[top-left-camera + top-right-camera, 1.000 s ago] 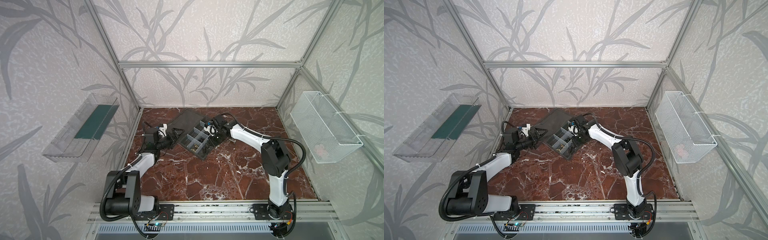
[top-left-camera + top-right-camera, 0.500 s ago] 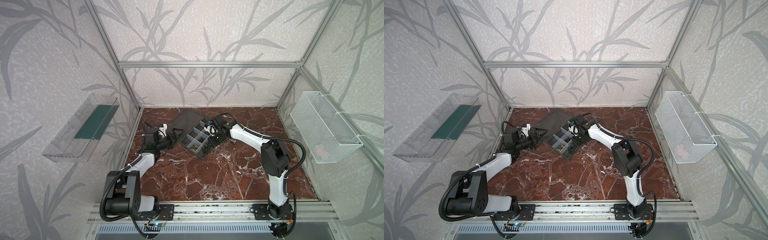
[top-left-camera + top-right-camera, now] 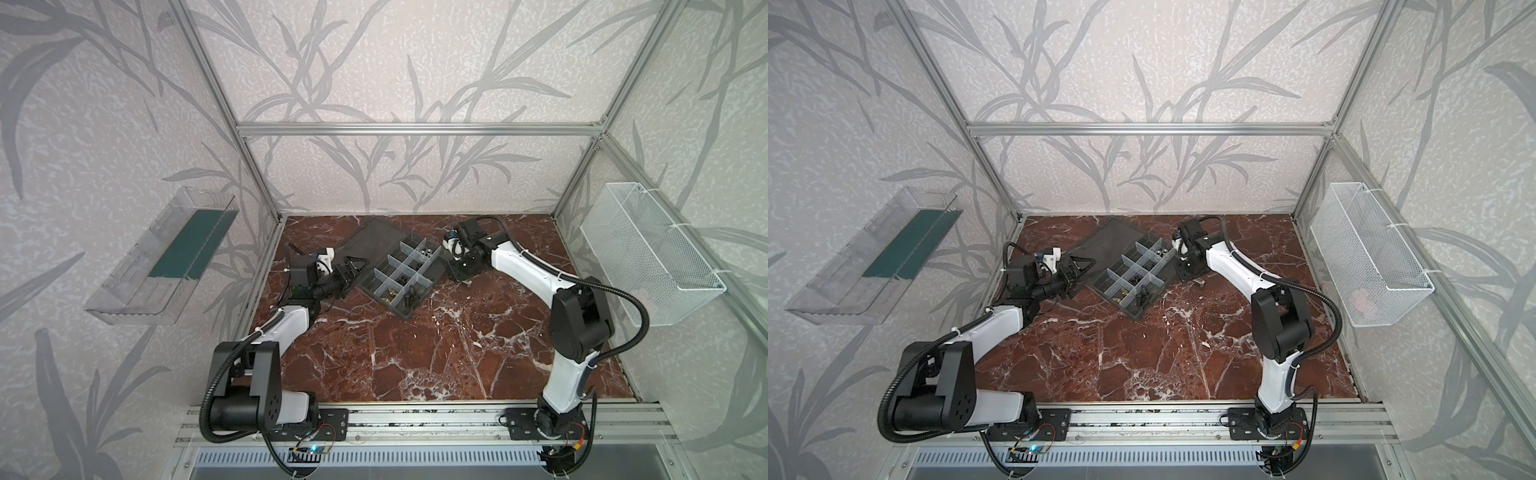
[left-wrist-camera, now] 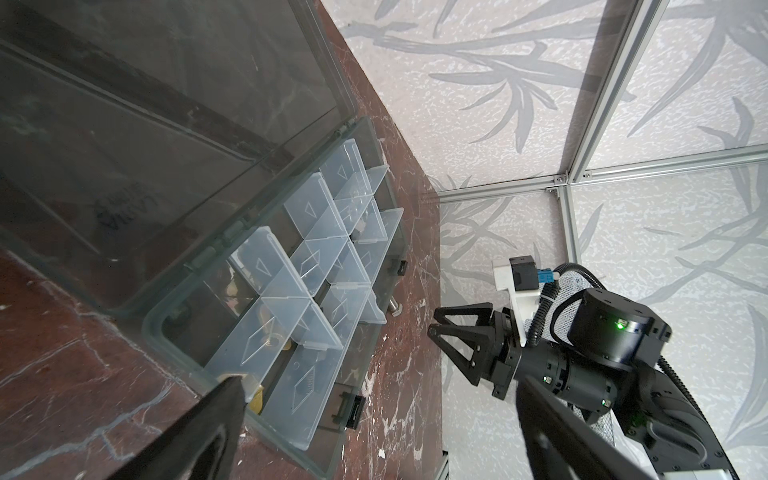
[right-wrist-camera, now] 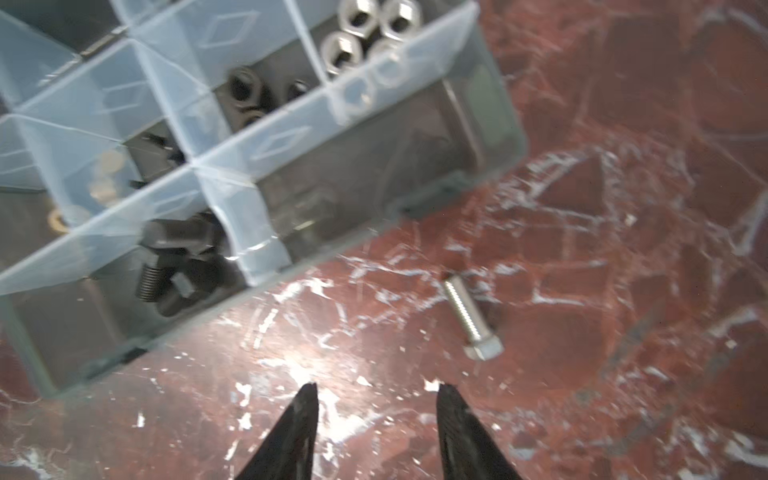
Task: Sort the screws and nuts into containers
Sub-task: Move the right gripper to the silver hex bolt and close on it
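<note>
Red-brown marble tabletop (image 3: 415, 353) is carrying the open organizer box (image 5: 374, 166), its cells (image 5: 270, 141) holding silver nuts (image 5: 365, 25) and black screws (image 5: 174, 270). One silver bolt (image 5: 469, 316) is lying loose just beside its wall. Right gripper (image 5: 376, 388) is hovering near it, jaws apart and empty; left gripper (image 4: 376, 380) is waiting wide apart, empty too. Closing off-centre is probably risking rolling the round bolt away or bumping the box.

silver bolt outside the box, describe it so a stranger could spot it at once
Find the grey organizer box on the red marble table. Beside its outer wall, near the right gripper, one bolt lies flat on bare marble. It is shiny silver and loose, unlike the black bolts in the cells.
</note>
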`<state>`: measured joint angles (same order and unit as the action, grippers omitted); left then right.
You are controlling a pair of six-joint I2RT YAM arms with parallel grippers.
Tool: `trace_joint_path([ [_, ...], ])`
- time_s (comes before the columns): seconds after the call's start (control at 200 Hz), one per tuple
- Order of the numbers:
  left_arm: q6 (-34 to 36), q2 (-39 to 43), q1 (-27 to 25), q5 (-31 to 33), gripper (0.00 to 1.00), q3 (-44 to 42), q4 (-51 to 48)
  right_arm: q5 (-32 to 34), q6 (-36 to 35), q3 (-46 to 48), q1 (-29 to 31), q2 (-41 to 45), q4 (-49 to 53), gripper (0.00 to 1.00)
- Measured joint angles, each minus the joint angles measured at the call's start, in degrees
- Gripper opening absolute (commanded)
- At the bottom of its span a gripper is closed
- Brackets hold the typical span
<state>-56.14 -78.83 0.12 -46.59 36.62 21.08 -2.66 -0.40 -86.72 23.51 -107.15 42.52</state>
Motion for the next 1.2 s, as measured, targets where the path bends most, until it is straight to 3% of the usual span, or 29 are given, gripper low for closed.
trace_joint_path([
  [0.25, -0.02, 0.0, 0.0, 0.0, 1.0, 0.02, 0.0, 2.8, -5.44, 0.87, -5.27, -1.46, 1.79, 0.5],
  [0.485, 0.04, 0.07, 0.0, 0.07, 0.99, 0.0, -0.33, 4.2, -11.52, -0.35, -6.71, -8.63, 1.88, 0.5],
  [0.8, 0.17, 0.9, 0.0, 0.2, 0.99, 0.0, -0.98, 1.86, -19.56, -0.83, -6.75, -10.38, 0.39, 0.5],
  [1.2, 0.63, 1.68, 0.0, 0.26, 0.99, 0.0, -1.97, -1.44, -22.43, -2.49, -6.75, -13.7, -0.13, 0.48],
])
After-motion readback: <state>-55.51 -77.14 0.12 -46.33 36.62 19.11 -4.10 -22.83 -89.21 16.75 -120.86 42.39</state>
